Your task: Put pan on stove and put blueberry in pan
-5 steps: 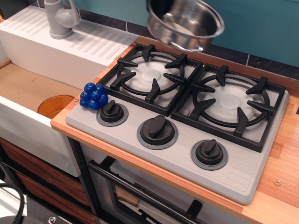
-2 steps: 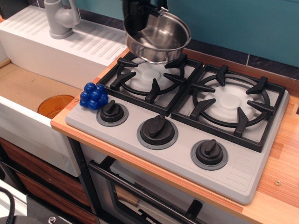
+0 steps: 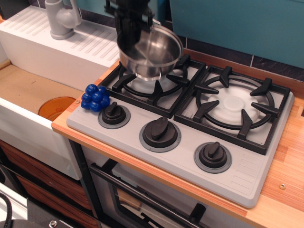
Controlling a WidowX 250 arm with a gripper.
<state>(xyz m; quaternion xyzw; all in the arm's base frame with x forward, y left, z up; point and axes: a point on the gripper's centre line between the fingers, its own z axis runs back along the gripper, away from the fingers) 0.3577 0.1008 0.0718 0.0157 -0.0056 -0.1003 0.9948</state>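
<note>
Observation.image looks down at an angle on a grey stove [image 3: 247, 183] set into a wooden counter [image 3: 285, 190], and everything below is placed against that stove. Over its left burner [image 3: 152, 80] hangs the pan [image 3: 151, 52], a shiny steel pot tilted a little, its open mouth facing up and toward the right; its base sits low over the black grate, but whether it touches the prongs cannot be told. The gripper [image 3: 134, 29], dark and somewhat blurred, comes down from the top edge and meets the pan at the rim on the stove's far left side; its fingers look closed on that rim, one inside the wall and one outside, though the blur hides the exact contact. The pan's inside appears empty, showing only reflections. The blueberry [image 3: 95, 98], a bright blue cluster of small balls, lies at the stove's front left corner, just beside the leftmost knob [image 3: 114, 114] and well apart from the pan. The right burner [image 3: 233, 107] is bare. Two more knobs [image 3: 160, 133] run along the stove's front edge. Left of the stove is a white sink [image 3: 28, 123] with an orange disc [image 3: 56, 107] in its basin and a grey faucet [image 3: 61, 19] behind it. Behind the stove rises a teal wall [image 3: 237, 23].
</note>
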